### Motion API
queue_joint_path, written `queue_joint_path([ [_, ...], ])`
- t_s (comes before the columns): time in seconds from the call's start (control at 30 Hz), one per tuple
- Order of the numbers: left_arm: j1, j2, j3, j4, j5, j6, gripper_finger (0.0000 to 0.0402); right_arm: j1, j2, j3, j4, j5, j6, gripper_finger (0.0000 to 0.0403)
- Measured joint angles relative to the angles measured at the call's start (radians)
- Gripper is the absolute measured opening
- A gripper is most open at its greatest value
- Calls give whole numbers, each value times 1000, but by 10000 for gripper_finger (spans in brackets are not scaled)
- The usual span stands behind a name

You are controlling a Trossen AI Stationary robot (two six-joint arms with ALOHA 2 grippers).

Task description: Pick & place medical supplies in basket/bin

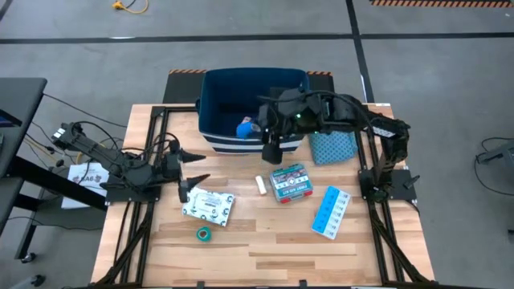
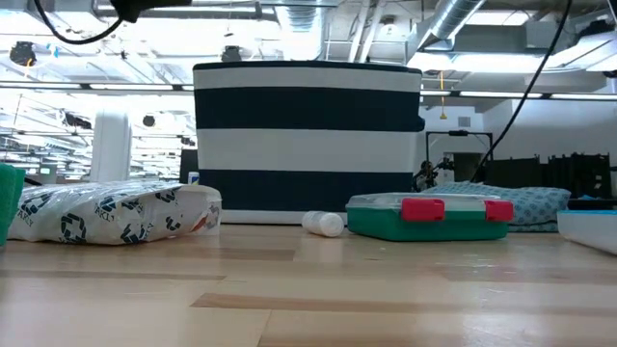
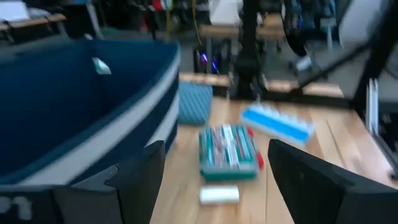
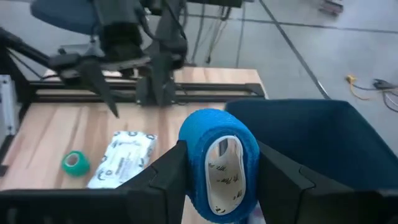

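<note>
My right gripper [image 4: 219, 158] is shut on a blue roll [image 1: 245, 127] over the near part of the dark navy bin [image 1: 241, 92]. My left gripper [image 1: 193, 170] waits open at the table's left, above the white packet with dark blue print [image 1: 207, 206]. On the wood lie a green roll [image 1: 204, 234], a white tube [image 1: 261, 185], a teal-and-red box [image 1: 289, 183] and a light blue pill organiser [image 1: 331, 211]. The left wrist view looks between its open fingers at the tube [image 3: 219, 195] and box [image 3: 227, 149]. A pink round item partly shows in the bin. My right gripper pinches the blue roll between its two fingers [image 4: 174, 177], one on each side of the wound outer surface [image 4: 194, 146]. The roll's white core end [image 4: 221, 168] faces the wrist camera. The fingers reach in from the table's right. The roll is lifted clear, above the bin's opening.
A teal patterned cloth bag [image 1: 331, 146] lies at the bin's right, under the right arm. In the low view the striped bin [image 2: 308, 135] stands behind the packet [image 2: 106, 212], tube [image 2: 323, 224] and box [image 2: 429, 217]. Bare wood stretches along the near edge.
</note>
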Motion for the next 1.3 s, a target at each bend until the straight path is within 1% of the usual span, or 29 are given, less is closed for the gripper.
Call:
queue_joint_path([
  [0.07, 16, -1, 0, 51, 9, 43, 276, -14, -1, 0, -2, 10, 0, 149],
  [0.2, 64, -1, 5, 85, 97, 74, 276, -46, 0, -1, -8, 10, 0, 147],
  [0.37, 158, 3, 94, -46, 233, 72, 276, -92, 13, -1, -7, 9, 0, 148],
  [0.53, 264, 7, 199, -126, 324, 96, 276, -152, 16, 0, -14, 9, -29, 151],
  [0.67, 371, 29, 288, -214, 413, 116, 276, -210, 17, 0, -18, 7, -78, 148],
  [0.8, 501, 90, 387, -288, 532, 147, 276, -285, 17, 0, -29, -44, -138, 146],
  [1.03, 731, 251, 530, -344, 764, 219, 276, -429, 17, -8, -54, -186, -204, 149],
  [1.2, 867, 365, 579, -338, 894, 241, 276, -528, 19, -25, -117, -255, -253, 146],
  [1.3, 927, 420, 589, -313, 980, 241, 276, -574, 47, -22, -150, -309, -271, 147],
])
